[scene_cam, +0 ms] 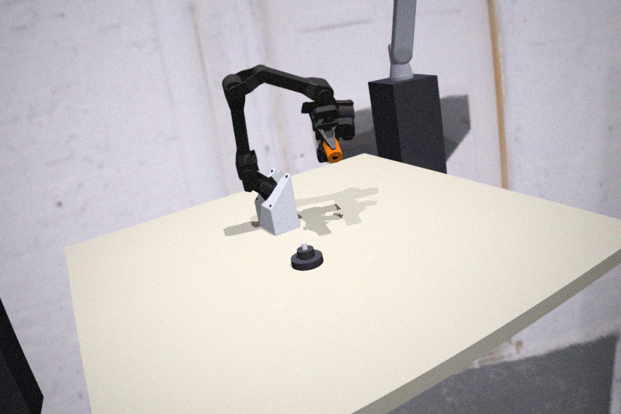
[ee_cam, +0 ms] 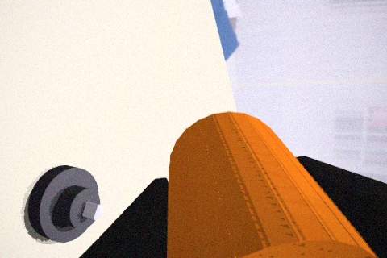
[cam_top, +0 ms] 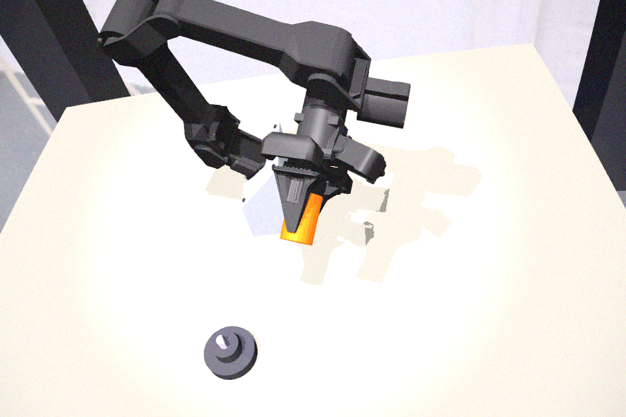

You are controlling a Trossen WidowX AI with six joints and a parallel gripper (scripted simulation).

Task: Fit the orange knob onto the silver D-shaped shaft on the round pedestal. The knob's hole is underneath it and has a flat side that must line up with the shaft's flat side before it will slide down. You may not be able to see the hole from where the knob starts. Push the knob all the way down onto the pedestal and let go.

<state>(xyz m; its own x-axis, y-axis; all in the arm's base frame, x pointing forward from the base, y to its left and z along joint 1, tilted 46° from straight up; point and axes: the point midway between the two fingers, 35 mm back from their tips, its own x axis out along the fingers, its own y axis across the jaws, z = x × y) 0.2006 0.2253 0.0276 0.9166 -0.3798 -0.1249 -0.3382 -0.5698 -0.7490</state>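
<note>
My gripper (cam_top: 306,220) (scene_cam: 326,152) (ee_cam: 230,180) is shut on the orange knob (cam_top: 310,224) (scene_cam: 329,150) (ee_cam: 218,205), a ribbed cylinder. It holds the knob tilted, high above the table and well away from the pedestal. In the exterior view the knob's end shows a dark hole; its flat side is too small to make out. The dark round pedestal (cam_top: 217,365) (scene_cam: 306,264) (ee_cam: 81,178) stands on the table, with the short silver shaft (cam_top: 221,341) (scene_cam: 303,246) (ee_cam: 92,210) upright and bare on its raised middle. In the wrist view the pedestal is at the lower left.
The pale table (cam_top: 126,275) (scene_cam: 200,324) (ee_cam: 101,68) bears my arm's light grey base (cam_top: 263,212) (scene_cam: 284,211), behind the pedestal in the exterior view. A grey arm (scene_cam: 404,18) stands on a dark block (scene_cam: 408,123) beyond the table. Dark posts flank the table in the top view.
</note>
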